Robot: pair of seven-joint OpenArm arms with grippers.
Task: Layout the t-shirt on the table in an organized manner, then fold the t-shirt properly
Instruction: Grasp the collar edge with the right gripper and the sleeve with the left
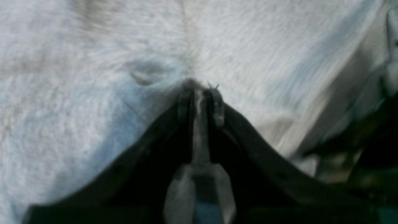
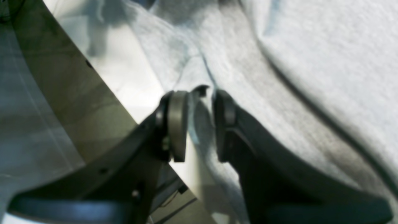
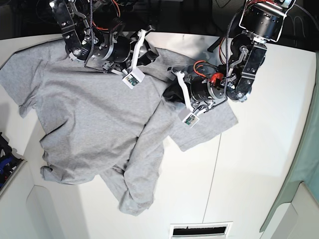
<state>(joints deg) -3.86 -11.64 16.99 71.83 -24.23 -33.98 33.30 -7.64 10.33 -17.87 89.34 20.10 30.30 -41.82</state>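
Two grippers, left (image 1: 200,93) and right (image 2: 200,105), pinch your crumpled heather-grey cotton t-shirt (image 3: 94,114) on the white table (image 3: 259,164); flattening and folding remain.

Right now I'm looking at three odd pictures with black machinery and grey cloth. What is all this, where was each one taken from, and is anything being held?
This is a robot with two arms working over a white table. The wide picture looks down from above; the other two come from small cameras on the wrists, so each peers along its own end effector.

On the table lies a grey t-shirt, rumpled, with one part folded over.

The left end effector, on the right of the overhead picture, is pinched shut on a fold of the t-shirt. The right end effector, at the upper left of the overhead picture, has cloth between its two fingers, but the blur does not show whether it grips firmly.
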